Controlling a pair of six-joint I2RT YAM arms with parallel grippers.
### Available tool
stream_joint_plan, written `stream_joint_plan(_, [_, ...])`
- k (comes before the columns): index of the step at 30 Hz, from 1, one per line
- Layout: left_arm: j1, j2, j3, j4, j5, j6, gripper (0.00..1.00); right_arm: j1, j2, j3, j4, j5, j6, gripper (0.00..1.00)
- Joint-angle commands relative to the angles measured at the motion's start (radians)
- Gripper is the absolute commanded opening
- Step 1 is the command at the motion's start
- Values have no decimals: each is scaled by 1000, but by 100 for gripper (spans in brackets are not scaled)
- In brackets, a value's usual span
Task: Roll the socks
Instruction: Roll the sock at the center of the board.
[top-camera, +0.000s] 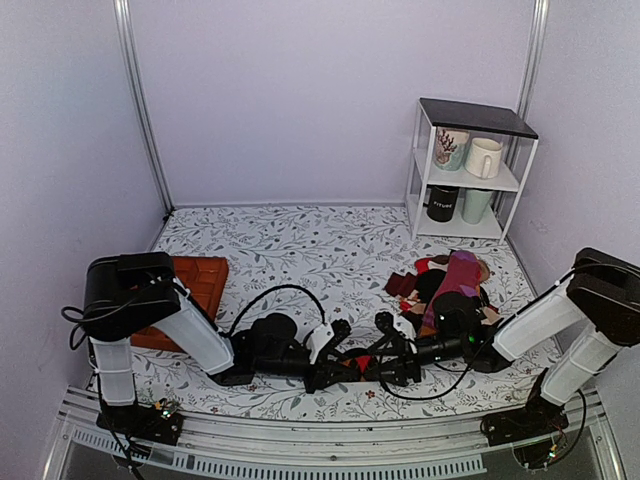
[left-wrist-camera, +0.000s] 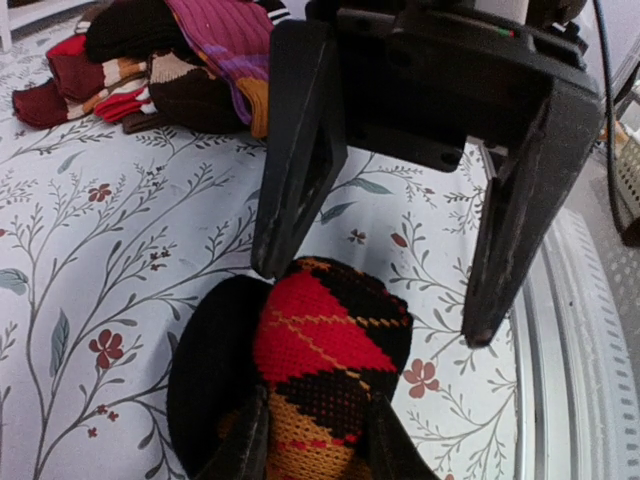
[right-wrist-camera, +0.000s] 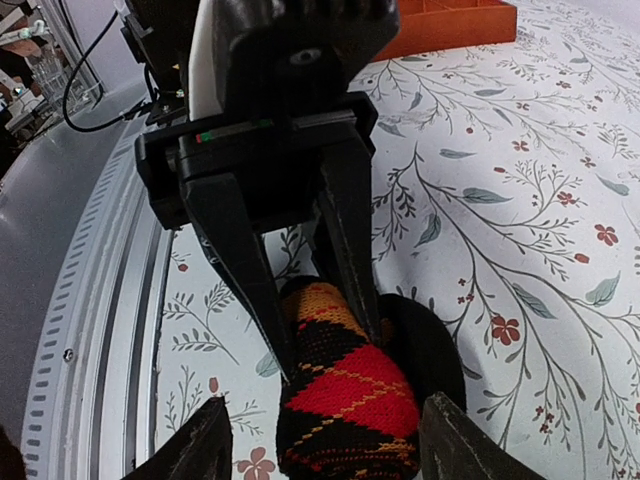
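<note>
Near table (top-camera: 300, 240) edge, left gripper (right-wrist-camera: 325, 345) pinching rolled socks (left-wrist-camera: 325, 340), right gripper (left-wrist-camera: 373, 300) spread wide, socks mostly hidden overhead.

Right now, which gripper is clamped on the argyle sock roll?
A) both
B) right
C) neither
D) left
D: the left gripper pinches the sock roll between its fingers, while the right gripper stands wide open.
</note>
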Motion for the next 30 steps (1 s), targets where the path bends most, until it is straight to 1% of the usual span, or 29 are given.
stream_joint_plan(1, [-14, 141, -74, -489, 47, -36, 0, 20, 53, 25, 26, 25, -11, 65])
stream_joint_plan(5, [-13, 144, -73, -483, 49, -35, 0, 34, 77, 18, 38, 36, 4, 64])
stream_joint_plan(11, [-13, 151, -73, -478, 57, -32, 0, 43, 102, 10, 41, 52, 43, 55])
stream_joint_plan(15, [-13, 154, -74, -478, 58, -31, 0, 47, 135, 21, 20, 68, 76, 43])
stream_joint_plan(18, [-12, 156, -71, -479, 60, -29, 0, 50, 157, 20, 5, 81, 92, 37])
stream_joint_plan(19, [-12, 156, -68, -479, 60, -29, 0, 51, 164, 21, 1, 81, 118, 33])
stream_joint_plan(21, [-11, 158, -62, -483, 59, -23, 0, 52, 183, 32, -23, 79, 149, 21])
stream_joint_plan(22, [-12, 154, -59, -486, 47, -22, 0, 51, 196, 46, -49, 83, 166, 16])
stream_joint_plan(24, [-12, 137, -55, -485, 12, -17, 6, 51, 221, 73, -106, 88, 201, 11])
stream_joint_plan(28, [-11, 55, -38, -502, -112, 35, 8, 49, 252, 107, -206, 79, 284, 9])
stream_joint_plan(29, [-10, 33, -30, -504, -137, 56, 13, 48, 262, 116, -235, 74, 300, 9])
stream_joint_plan(30, [-10, 12, -22, -504, -167, 75, 21, 44, 273, 130, -266, 70, 324, 9])
